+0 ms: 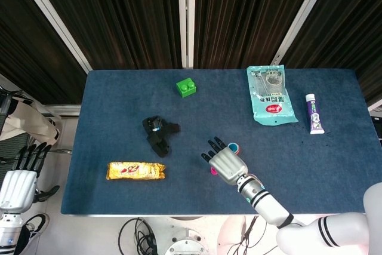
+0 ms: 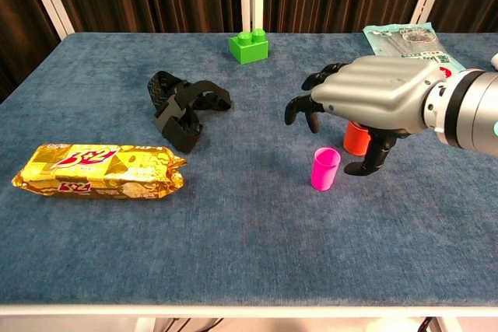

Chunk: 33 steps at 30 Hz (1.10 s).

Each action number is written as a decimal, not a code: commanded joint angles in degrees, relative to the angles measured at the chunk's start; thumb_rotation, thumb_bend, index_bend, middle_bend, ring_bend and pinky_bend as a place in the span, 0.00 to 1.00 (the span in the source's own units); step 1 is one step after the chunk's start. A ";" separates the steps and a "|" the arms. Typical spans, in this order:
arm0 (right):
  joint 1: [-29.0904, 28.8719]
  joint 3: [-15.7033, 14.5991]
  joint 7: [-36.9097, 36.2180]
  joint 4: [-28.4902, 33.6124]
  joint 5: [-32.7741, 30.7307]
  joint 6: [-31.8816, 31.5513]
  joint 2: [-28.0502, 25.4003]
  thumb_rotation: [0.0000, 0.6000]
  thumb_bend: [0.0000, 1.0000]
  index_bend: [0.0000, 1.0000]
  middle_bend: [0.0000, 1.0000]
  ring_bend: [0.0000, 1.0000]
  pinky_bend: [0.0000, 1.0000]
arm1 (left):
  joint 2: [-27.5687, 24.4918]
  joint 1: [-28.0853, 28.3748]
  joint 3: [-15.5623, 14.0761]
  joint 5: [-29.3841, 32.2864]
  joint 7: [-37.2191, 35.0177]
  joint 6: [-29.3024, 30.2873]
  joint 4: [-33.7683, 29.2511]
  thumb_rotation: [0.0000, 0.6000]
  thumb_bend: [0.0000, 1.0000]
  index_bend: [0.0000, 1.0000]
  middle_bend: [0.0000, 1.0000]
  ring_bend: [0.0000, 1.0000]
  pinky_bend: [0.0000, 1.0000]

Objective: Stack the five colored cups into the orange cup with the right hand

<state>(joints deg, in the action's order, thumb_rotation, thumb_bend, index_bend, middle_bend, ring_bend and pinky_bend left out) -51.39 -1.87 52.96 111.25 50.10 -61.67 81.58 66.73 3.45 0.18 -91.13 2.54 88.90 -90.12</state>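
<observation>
Orange cup (image 2: 356, 138): on bench, nested cups already inside, count unclear. Pink cup (image 2: 325, 168): loose, just in front-left of orange cup, not yet stacked. My right hand (image 2: 372, 96) hovers above it, fingers spread, holding nothing.

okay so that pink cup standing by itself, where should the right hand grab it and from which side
Probably around its upper wall, just under the rim. The pink cup stands upright, mouth up, apart from the orange cup. The right hand hangs just above it, so lower from above, thumb on one side and fingers on the other.
</observation>
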 commanded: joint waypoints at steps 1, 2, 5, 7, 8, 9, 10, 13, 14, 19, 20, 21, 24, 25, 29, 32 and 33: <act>-0.02 -0.17 0.39 -1.11 -0.78 -0.11 1.29 1.00 0.18 0.24 0.30 0.01 0.00 | 0.10 0.02 0.01 0.07 -0.27 -0.08 0.26 1.00 0.03 0.06 0.04 0.00 0.00; -0.05 -0.25 0.54 -1.46 -1.09 -0.06 1.66 1.00 0.17 0.25 0.30 0.01 0.00 | 0.14 0.01 0.01 0.09 -0.39 -0.09 0.37 1.00 0.03 0.06 0.04 0.00 0.00; 0.14 -0.25 0.53 -2.67 -1.93 -0.35 3.02 1.00 0.19 0.28 0.31 0.02 0.00 | 0.24 -0.05 0.02 0.11 -0.95 0.00 0.70 1.00 0.03 0.06 0.04 0.00 0.00; 0.32 -0.29 0.43 -3.51 -2.24 -0.54 3.90 1.00 0.21 0.31 0.32 0.03 0.00 | 0.23 -0.12 0.05 0.17 -1.20 0.11 0.90 1.00 0.03 0.06 0.04 0.00 0.00; 0.35 -0.34 0.43 -3.80 -2.32 -0.53 4.18 1.00 0.22 0.31 0.33 0.03 0.00 | 0.21 -0.15 0.06 0.19 -1.27 0.16 0.94 1.00 0.03 0.06 0.04 0.00 0.00; 0.39 -0.40 0.44 -4.02 -2.36 -0.53 4.44 1.00 0.22 0.32 0.34 0.03 0.00 | 0.20 -0.19 0.06 0.21 -1.34 0.20 0.97 1.00 0.03 0.06 0.04 0.00 0.00; 0.45 -0.47 0.46 -4.31 -2.26 -0.60 4.78 1.00 0.22 0.32 0.34 0.04 0.00 | 0.17 -0.22 0.08 0.23 -1.44 0.26 1.02 1.00 0.03 0.06 0.04 0.00 0.00; 0.68 -0.64 0.46 -4.98 -1.69 -0.97 5.60 1.00 0.22 0.34 0.36 0.05 0.00 | 0.19 -0.28 0.10 0.28 -1.56 0.33 1.10 1.00 0.03 0.06 0.04 0.00 0.00; 0.76 -0.68 0.50 -5.15 -1.50 -1.12 5.82 1.00 0.22 0.34 0.36 0.05 0.00 | 0.21 -0.30 0.10 0.29 -1.59 0.35 1.13 1.00 0.03 0.06 0.04 0.00 0.00; 1.17 -0.68 0.89 -5.55 -1.19 -2.03 6.53 1.00 0.23 0.37 0.39 0.07 0.00 | 0.30 -0.44 0.07 0.36 -1.60 0.44 1.24 1.00 0.03 0.06 0.04 0.00 0.00; 1.23 -0.70 1.03 -5.60 -1.13 -2.20 6.59 1.00 0.23 0.37 0.40 0.07 0.00 | 0.28 -0.46 0.08 0.37 -1.60 0.46 1.22 1.00 0.03 0.06 0.04 0.00 0.00; 1.29 -0.70 1.15 -5.63 -1.08 -2.37 6.65 1.00 0.23 0.37 0.40 0.07 0.00 | 0.27 -0.48 0.07 0.37 -1.59 0.47 1.22 1.00 0.03 0.06 0.04 0.00 0.00; 1.50 -0.75 1.44 -5.78 -0.87 -2.70 6.90 1.00 0.23 0.38 0.41 0.08 0.00 | 0.28 -0.47 0.05 0.36 -1.47 0.38 1.20 1.00 0.03 0.06 0.04 0.00 0.00; 1.57 -0.79 1.47 -5.86 -0.79 -2.72 7.01 1.00 0.23 0.38 0.41 0.08 0.00 | 0.30 -0.45 0.04 0.35 -1.41 0.34 1.20 1.00 0.03 0.06 0.04 0.00 0.00; 1.84 -0.80 1.56 -6.34 -0.46 -2.90 7.48 1.00 0.24 0.40 0.42 0.09 0.00 | 0.39 -0.44 0.07 0.38 -1.42 0.30 1.21 1.00 0.03 0.06 0.04 0.00 0.00; 2.08 -0.73 1.61 -6.66 -0.03 -3.21 7.82 1.00 0.25 0.42 0.44 0.10 0.00 | 0.37 -0.47 0.04 0.39 -1.53 0.29 1.26 1.00 0.03 0.06 0.04 0.00 0.00; 2.23 -0.73 1.57 -6.83 0.37 -3.45 8.00 1.00 0.25 0.43 0.44 0.10 0.00 | 0.36 -0.50 0.02 0.36 -1.52 0.33 1.27 1.00 0.03 0.06 0.04 0.00 0.00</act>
<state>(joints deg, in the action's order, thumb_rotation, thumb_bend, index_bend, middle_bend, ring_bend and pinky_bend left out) -49.29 -2.61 54.56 104.57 50.20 -64.94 89.43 67.09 2.94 0.20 -90.76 1.02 89.24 -88.85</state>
